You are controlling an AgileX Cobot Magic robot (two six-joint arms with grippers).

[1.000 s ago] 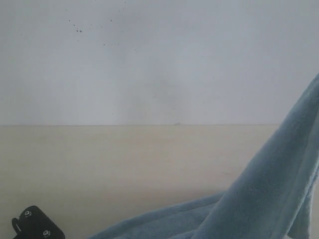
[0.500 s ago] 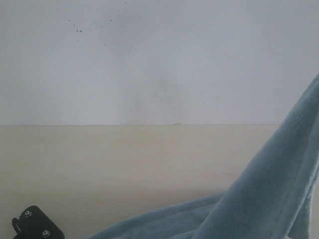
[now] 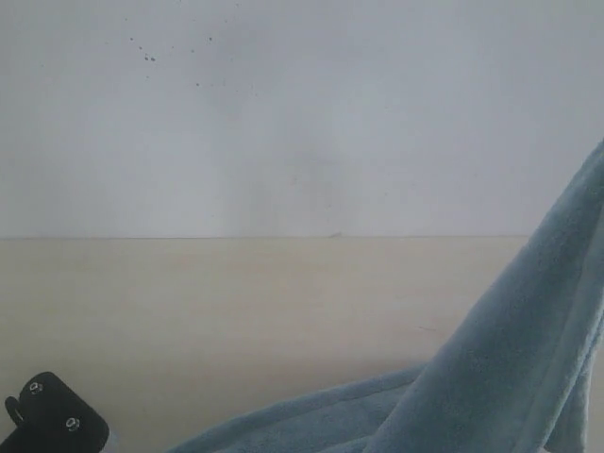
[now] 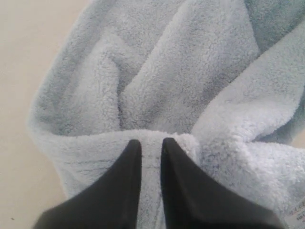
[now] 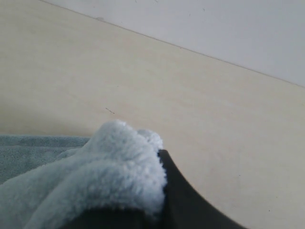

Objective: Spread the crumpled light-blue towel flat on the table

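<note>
The towel (image 3: 500, 377) fills the lower right of the exterior view. One part rises steeply from the counter (image 3: 236, 311) up and out past the right edge of the frame, and the rest trails low along the bottom edge toward the centre. The left and middle of the pale counter are bare, and behind it stands a white wall (image 3: 302, 113) with a few dark specks in its upper left. In the lower left corner of that view sits a black piece of the left arm (image 3: 47, 425) with two small screws, close above the counter and well apart from the lifted part of the cloth. In the left wrist view, the left end effector (image 4: 149, 141) has its two dark fingers (image 4: 124, 181) drawn close together over a folded edge of the towel (image 4: 181, 71). A thin strip of fluffy cloth is pinched in the narrow gap between them, and crumpled folds bunch up just beyond the tips. A bit of printed tag (image 4: 298, 210) shows at the cloth's edge beside one finger. In the right wrist view, the right end effector (image 5: 167, 200) is clamped on a bunched wad of towel (image 5: 114, 167) that bulges over its dark finger, with the counter (image 5: 214, 119) stretching away behind it to the wall.
</note>
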